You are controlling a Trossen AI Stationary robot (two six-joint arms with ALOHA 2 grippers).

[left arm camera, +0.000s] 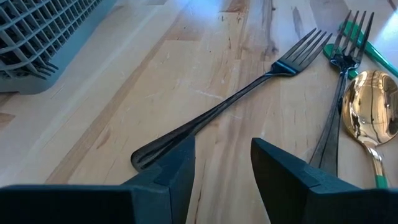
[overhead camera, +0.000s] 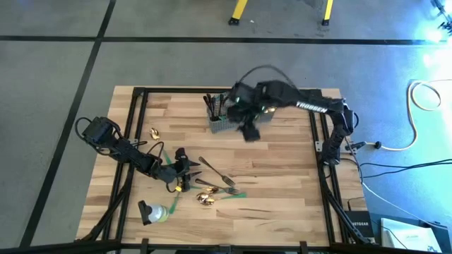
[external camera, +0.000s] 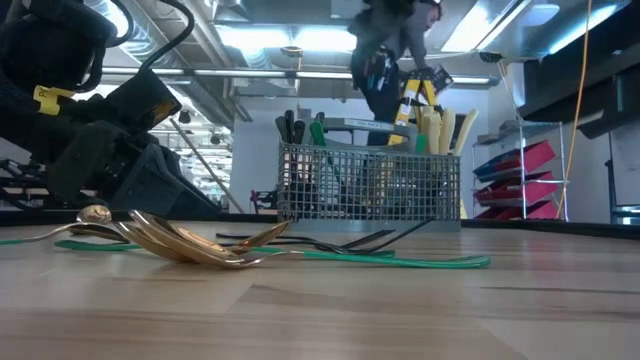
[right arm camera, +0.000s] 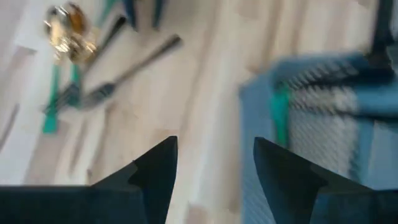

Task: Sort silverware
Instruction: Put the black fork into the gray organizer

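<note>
White lettering on the right arm's upper link reads "TROSSEN" in the high view. Its right gripper (right arm camera: 211, 168) hangs above the wire mesh basket (overhead camera: 224, 124) at the far middle of the table, fingers spread apart with nothing between them. The left gripper (left arm camera: 221, 165) sits low at the near left, its fingers part open near the handle end of a dark fork (left arm camera: 239, 99), not closed on it. Gold spoons (external camera: 185, 240) and more forks (overhead camera: 222, 185) lie loose just right of it.
</note>
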